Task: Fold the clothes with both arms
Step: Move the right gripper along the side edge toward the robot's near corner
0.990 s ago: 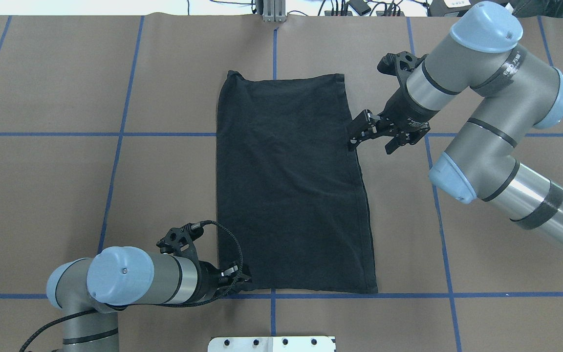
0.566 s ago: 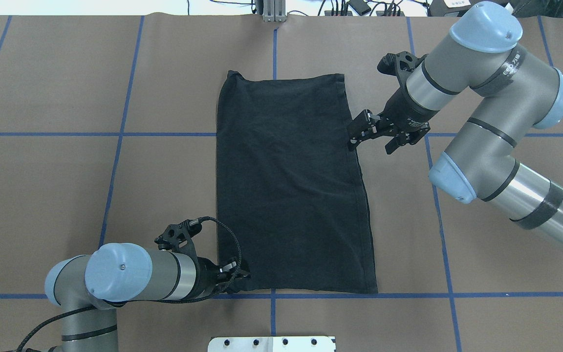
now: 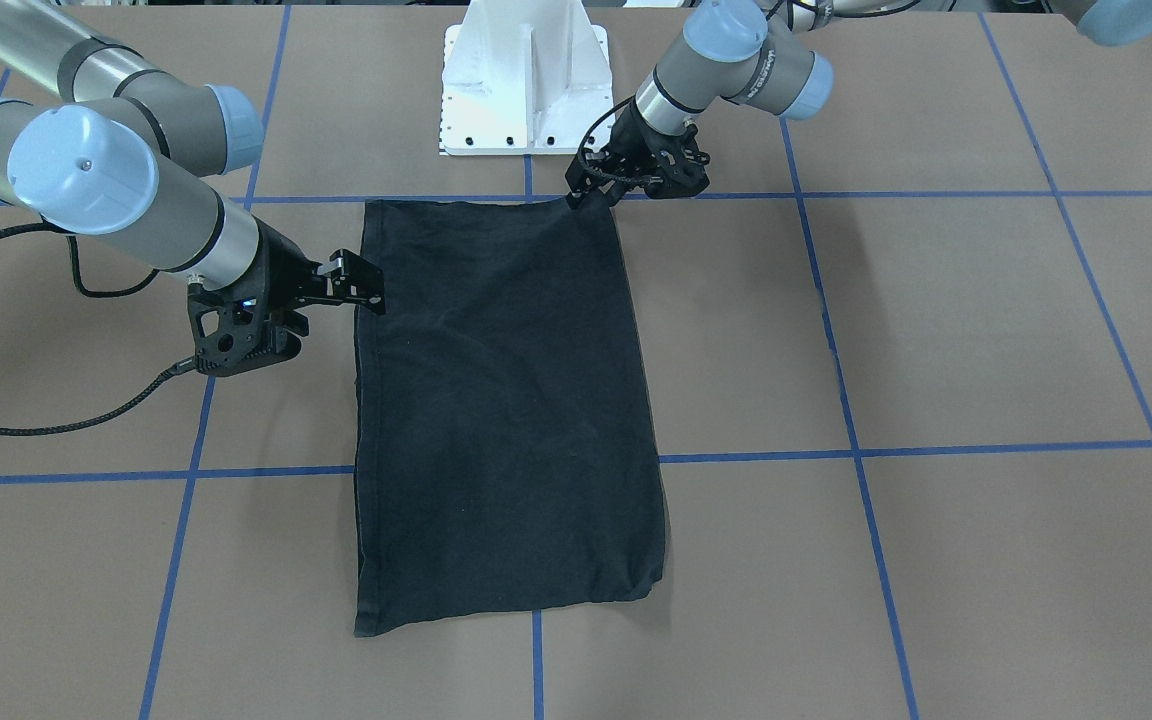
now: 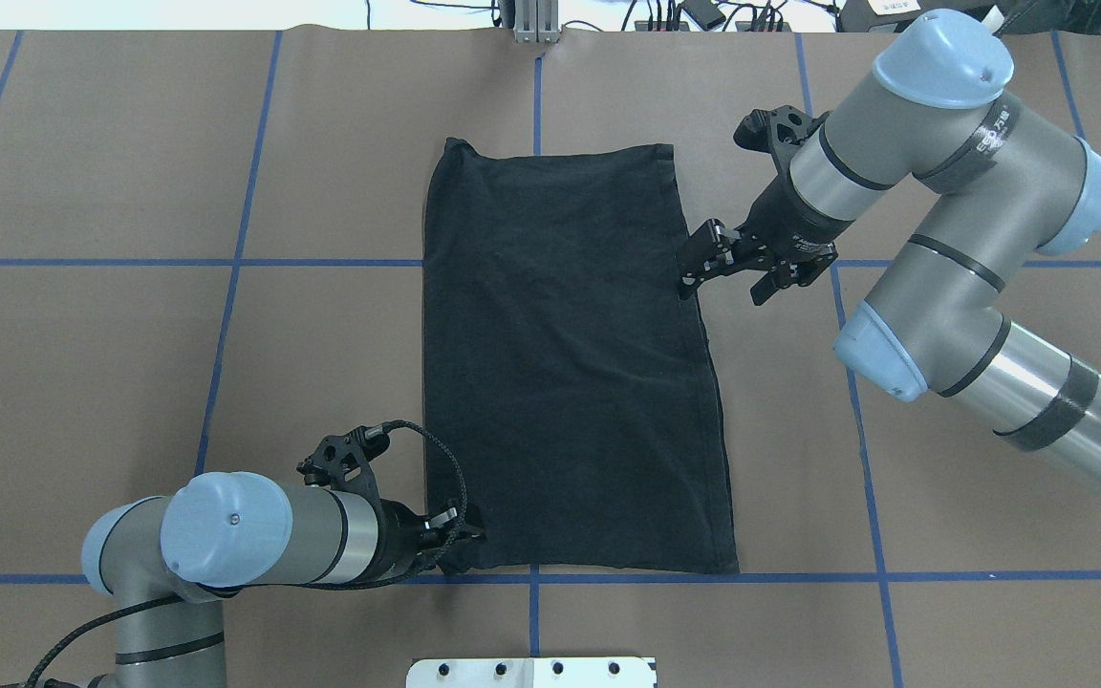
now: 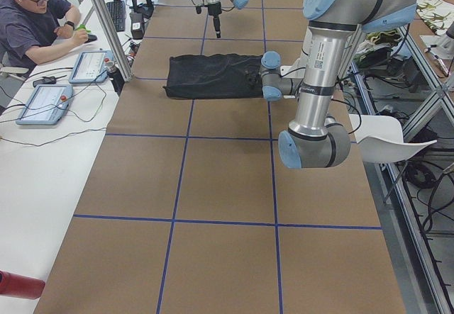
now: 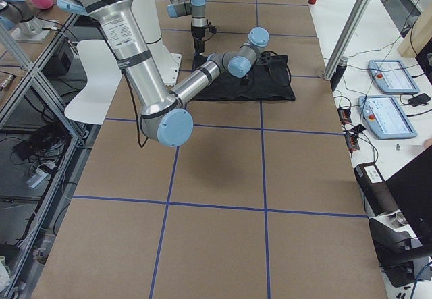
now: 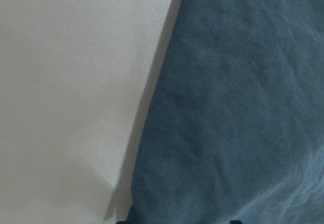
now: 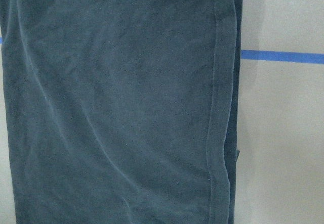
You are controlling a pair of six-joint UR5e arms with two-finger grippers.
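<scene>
The clothes are one black T-shirt, folded into a long plain black rectangle and lying flat mid-table, also seen from the front. My left gripper sits low at the shirt's near left corner; the left wrist view shows cloth close up with two dark tips apart at the bottom edge, so it looks open. My right gripper stands open beside the shirt's right edge, well above the table. In the front view it is on the left. The cloth fills most of the right wrist view.
Brown table cover with blue tape grid lines. The white pedestal stands at the near edge behind the shirt. A person sits at a side bench with tablets beyond the table's far edge.
The left arm has barely moved and its gripper is still at the corner. The shirt has not moved. The right arm shifted only a touch.
</scene>
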